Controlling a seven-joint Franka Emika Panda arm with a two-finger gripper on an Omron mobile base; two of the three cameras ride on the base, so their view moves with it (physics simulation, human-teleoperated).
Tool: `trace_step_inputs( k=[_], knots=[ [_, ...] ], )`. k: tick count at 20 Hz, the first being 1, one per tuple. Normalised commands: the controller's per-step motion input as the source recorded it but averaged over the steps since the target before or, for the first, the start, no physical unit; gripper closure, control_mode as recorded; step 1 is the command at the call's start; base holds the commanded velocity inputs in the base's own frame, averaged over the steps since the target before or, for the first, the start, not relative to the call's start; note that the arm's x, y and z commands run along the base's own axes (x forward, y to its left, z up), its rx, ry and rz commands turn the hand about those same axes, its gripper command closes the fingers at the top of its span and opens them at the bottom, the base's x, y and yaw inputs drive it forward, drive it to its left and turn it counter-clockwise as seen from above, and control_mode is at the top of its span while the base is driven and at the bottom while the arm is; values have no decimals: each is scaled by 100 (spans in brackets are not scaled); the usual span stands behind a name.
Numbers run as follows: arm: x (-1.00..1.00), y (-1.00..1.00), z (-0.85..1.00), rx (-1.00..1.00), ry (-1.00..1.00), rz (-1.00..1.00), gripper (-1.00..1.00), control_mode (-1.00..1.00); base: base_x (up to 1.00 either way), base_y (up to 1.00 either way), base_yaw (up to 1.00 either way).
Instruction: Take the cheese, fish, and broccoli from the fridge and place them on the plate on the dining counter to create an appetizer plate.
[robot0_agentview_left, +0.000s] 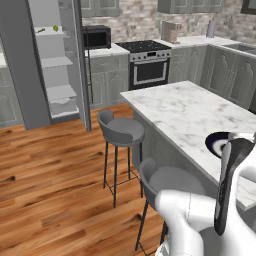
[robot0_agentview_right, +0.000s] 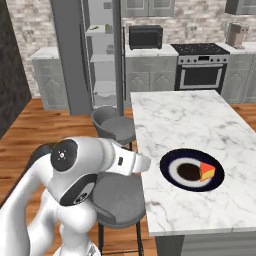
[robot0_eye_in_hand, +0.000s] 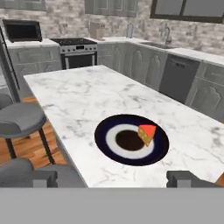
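One of three: cheese (robot0_eye_in_hand: 147, 133) sits on the plate (robot0_eye_in_hand: 107, 142), on the dining counter (robot0_eye_in_hand: 83, 96).
Claw (robot0_eye_in_hand: 113, 178): fingers wide apart, empty, short of the plate.
Remaining: small green items on an upper shelf of the open fridge (robot0_agentview_left: 60, 90).
Advice: back off high over the stools (robot0_agentview_left: 122, 130), then approach the fridge squarely.

1. Long island w/ white grey-veined marble top (robot0_agentview_right: 185, 120), grey base; grey round stools (robot0_agentview_right: 116, 125) along its near side, on wood floor (robot0_agentview_left: 45, 170).
2. On top: round navy-black plate w/ white patterned ring (robot0_eye_in_hand: 109, 144), near the island's end, set in from the stool-side edge.
3. On plate: small orange-red cheese wedge (robot0_eye_in_hand: 147, 133), sitting on the white ring beside the dark centre, touching plate.
4. Open dark-grey fridge (robot0_agentview_left: 20, 75), pale shelves; upper shelf (robot0_agentview_left: 50, 34) holds small yellow-green clump (robot0_agentview_left: 55, 28) and slender greenish piece (robot0_agentview_left: 41, 30), apart.
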Motion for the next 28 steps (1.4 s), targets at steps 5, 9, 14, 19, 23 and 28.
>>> trace_step_inputs(
  k=[5,9,14,19,23,28],
  knots=[
    [-41,77,100,14,0,10,-100,-100,0,0,0],
    [-39,95,91,15,9,14,-100,-100,0,0,0],
    [-30,75,21,9,19,27,-100,-100,0,0,0],
    [-5,43,-8,0,5,28,-100,-100,0,0,0],
    [5,6,-41,0,7,32,-100,-100,0,0,0],
    [2,0,-23,0,-1,13,-100,-100,0,0,0]
  ],
)
